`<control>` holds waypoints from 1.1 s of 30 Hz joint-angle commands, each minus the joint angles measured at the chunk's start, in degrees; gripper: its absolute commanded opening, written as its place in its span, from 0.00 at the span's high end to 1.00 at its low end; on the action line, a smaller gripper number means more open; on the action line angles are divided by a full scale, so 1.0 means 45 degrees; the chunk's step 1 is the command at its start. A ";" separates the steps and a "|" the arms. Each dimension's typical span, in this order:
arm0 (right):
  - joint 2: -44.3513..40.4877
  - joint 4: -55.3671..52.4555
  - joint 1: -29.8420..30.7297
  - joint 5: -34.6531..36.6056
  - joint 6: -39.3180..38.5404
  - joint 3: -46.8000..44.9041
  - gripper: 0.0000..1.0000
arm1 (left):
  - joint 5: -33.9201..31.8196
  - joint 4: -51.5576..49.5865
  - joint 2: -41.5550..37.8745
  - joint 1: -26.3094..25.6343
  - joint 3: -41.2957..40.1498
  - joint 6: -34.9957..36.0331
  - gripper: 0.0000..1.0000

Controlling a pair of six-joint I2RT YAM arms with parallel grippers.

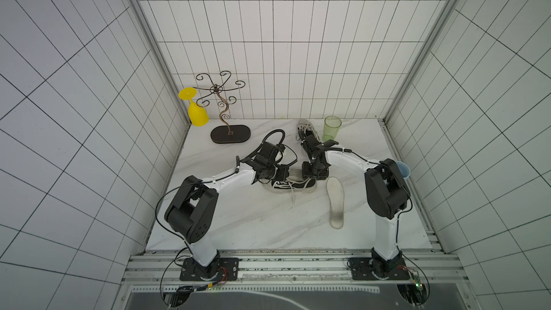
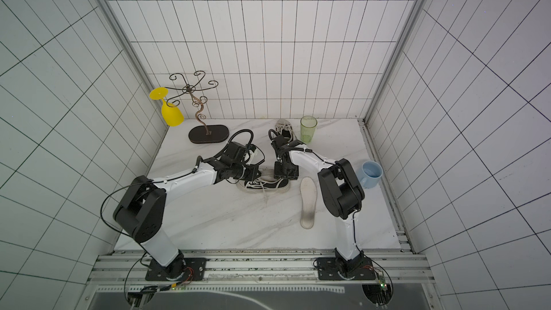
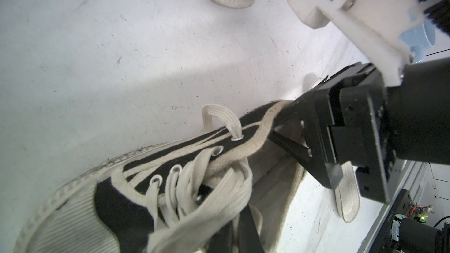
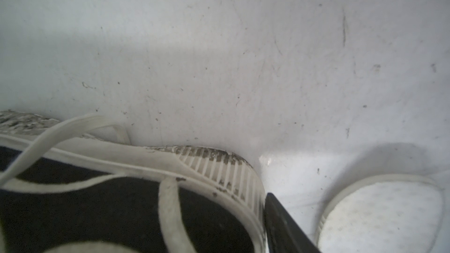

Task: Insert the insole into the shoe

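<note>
Insole [image 1: 336, 201] lies flat on the marbled table [image 1: 238, 222], outside the shoe [image 1: 290, 186]; its far end is just beside the shoe's heel but apart from it, and its length runs back toward the base of the right arm. The black canvas shoe sits near the middle of the table, toe toward the left arm and heel toward the right. Its pale laces [image 3: 219, 183] are loose and one end trails onto the table. The left gripper [image 1: 284, 175] is at the laced end of the shoe's opening with its jaws together. In the left wrist view one black finger [image 3: 248, 229] shows among the laces, but I cannot tell whether it pinches lace or tongue. The right gripper [image 3: 280, 125] is at the heel with its jaws apart. One finger reaches into the opening, and the other finger [image 4: 280, 227] stands outside against the ribbed rubber of the heel, between heel and insole. At the back of the table a second shoe [image 1: 304, 128], pale and laced, lies just beside a green cup [image 1: 332, 128]. A blue mug [image 2: 370, 174] stands at the table's right edge behind the right arm. In the far left corner a yellow glass [image 1: 196, 111] hangs upside down from a metal rack [image 1: 230, 134]
</note>
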 commanded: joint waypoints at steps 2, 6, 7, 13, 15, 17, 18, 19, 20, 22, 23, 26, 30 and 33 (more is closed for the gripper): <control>-0.0279 0.0155 -0.0207 -0.0219 0.0255 0.0720 0.39 | 0.0014 0.0265 0.0141 -0.0079 0.0346 0.0142 1.00; -0.0598 0.0589 -0.0386 -0.1433 0.0657 0.0482 0.38 | -0.0069 0.0205 0.0141 -0.0083 0.0396 0.0140 1.00; -0.0773 0.0612 -0.0409 -0.1499 0.0802 0.0556 0.38 | -0.0093 0.0189 0.0132 -0.0066 0.0394 0.0140 1.00; -0.0104 0.0327 -0.0509 0.0296 0.0108 0.0057 0.44 | -0.0242 0.0280 0.0087 -0.0056 0.0381 -0.0025 1.00; 0.0083 0.0424 -0.0488 0.0814 0.0092 -0.0701 0.45 | -0.0257 0.0276 0.0095 -0.0064 0.0419 -0.0053 1.00; -0.0036 0.0709 -0.0488 0.1511 0.0171 -0.1341 0.45 | -0.0282 0.0300 0.0080 -0.0066 0.0409 -0.0074 1.00; -0.0059 0.0700 -0.0490 0.1916 0.0216 -0.1519 0.45 | -0.0278 0.0324 0.0069 -0.0066 0.0414 -0.0087 1.00; -0.0060 0.0712 -0.0503 0.2200 0.0174 -0.1645 0.46 | -0.0281 0.0315 0.0076 -0.0060 0.0405 -0.0094 1.00; -0.0016 0.0753 -0.0488 0.2545 0.0119 -0.1782 0.46 | -0.0282 0.0342 0.0067 -0.0065 0.0400 -0.0108 1.00; 0.0194 0.0691 -0.0473 0.3073 -0.0024 -0.1897 0.46 | -0.0287 0.0364 0.0028 -0.0064 0.0412 -0.0107 1.00; 0.0363 0.0645 -0.0468 0.3160 -0.0089 -0.1880 0.46 | -0.0330 0.0352 0.0015 -0.0056 0.0434 -0.0112 1.00; 0.0578 0.0553 -0.0359 0.2814 -0.0193 -0.1520 0.44 | -0.0396 0.0364 0.0036 -0.0031 0.0512 -0.0086 1.00; 0.0332 0.0317 -0.0239 0.0472 -0.0029 -0.0088 0.41 | -0.0636 0.0349 0.0211 0.0032 0.0600 -0.0148 1.00; -0.0171 -0.0154 -0.0251 -0.0034 0.0050 0.1020 0.39 | -0.0751 0.0345 0.0249 0.0053 0.0593 -0.0173 1.00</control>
